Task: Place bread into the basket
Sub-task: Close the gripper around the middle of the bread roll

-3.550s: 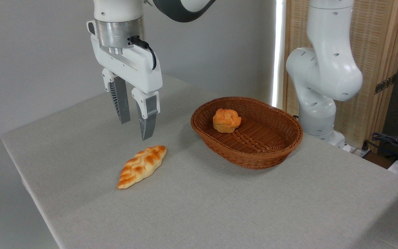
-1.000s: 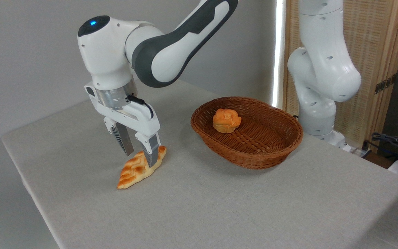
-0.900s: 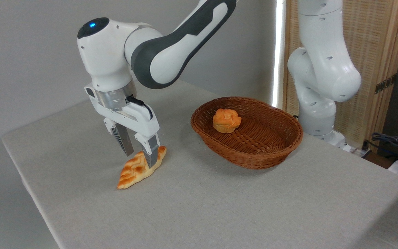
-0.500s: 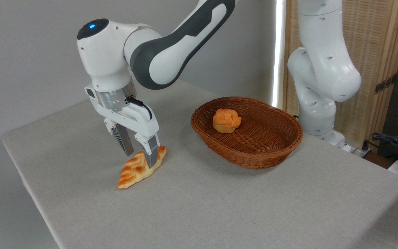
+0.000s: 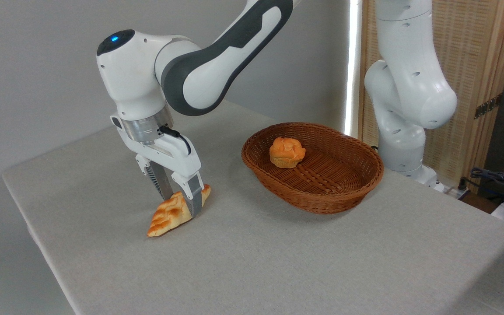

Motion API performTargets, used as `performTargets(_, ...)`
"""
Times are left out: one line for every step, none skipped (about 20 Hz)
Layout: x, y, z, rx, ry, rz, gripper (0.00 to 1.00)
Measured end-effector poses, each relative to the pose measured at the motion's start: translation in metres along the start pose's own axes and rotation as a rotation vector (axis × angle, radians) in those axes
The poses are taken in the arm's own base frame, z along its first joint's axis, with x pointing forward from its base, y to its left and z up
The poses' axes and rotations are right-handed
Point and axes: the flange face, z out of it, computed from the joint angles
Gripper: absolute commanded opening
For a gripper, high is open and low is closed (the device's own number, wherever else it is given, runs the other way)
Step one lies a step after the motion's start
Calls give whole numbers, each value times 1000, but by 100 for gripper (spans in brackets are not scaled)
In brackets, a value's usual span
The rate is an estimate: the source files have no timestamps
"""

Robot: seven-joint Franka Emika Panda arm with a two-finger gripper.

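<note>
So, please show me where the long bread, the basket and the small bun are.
long bread (image 5: 166, 218), fixed camera, lower left half of the loaf
basket (image 5: 322, 203), fixed camera, front outer wall
small bun (image 5: 286, 152), fixed camera, middle of its top

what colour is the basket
Reddish-brown woven wicker basket, clearest in the fixed camera view.

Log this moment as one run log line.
phase: grasp | gripper: open around braided loaf | loaf: on table | wicker basket: holds round bun

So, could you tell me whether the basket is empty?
Not empty: the basket holds one small round bun; the braided bread is outside.
</note>
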Motion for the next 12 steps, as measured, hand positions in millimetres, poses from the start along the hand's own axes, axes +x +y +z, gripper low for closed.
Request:
performTargets(0,0,0,0,0,0,59)
performTargets(0,0,0,0,0,0,54)
performTargets(0,0,0,0,0,0,53)
performTargets(0,0,0,0,0,0,53)
performTargets(0,0,0,0,0,1,53)
performTargets(0,1,0,0,0,1,53)
performTargets(0,1,0,0,0,1,53)
performTargets(0,1,0,0,0,1,53)
performTargets(0,1,0,0,0,1,53)
performTargets(0,1,0,0,0,1,53)
performTargets(0,1,0,0,0,1,53)
performTargets(0,1,0,0,0,1,53)
